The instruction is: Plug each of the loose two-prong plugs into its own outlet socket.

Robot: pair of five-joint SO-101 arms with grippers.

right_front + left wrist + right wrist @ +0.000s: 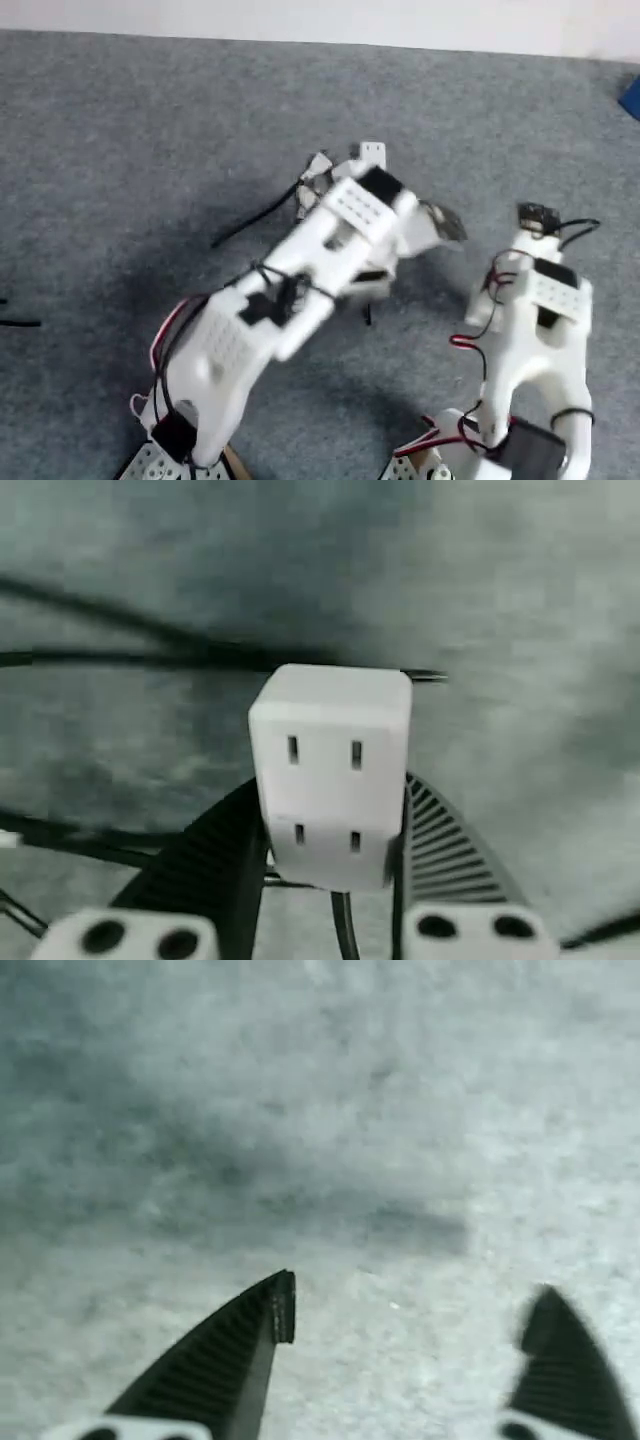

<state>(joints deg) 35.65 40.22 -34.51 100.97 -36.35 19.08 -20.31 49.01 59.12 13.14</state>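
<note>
Count for your log: two arms, left arm (pixel 250 330) and right arm (pixel 540 310), hence two grippers, left gripper (pixel 335 785) and right gripper (pixel 415 1300). At least two white outlet blocks (pixel 330 710). The gripped one's side facing you has four slots (pixel 292 750), paired as two sockets (pixel 325 838). Black cables (pixel 120 660): at least three strands; blur hides the exact number.

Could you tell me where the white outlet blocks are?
One outlet block is gripped between the fingers of the left gripper near the table's middle, black cables behind it; another lies on the table beyond the gripper.
</note>
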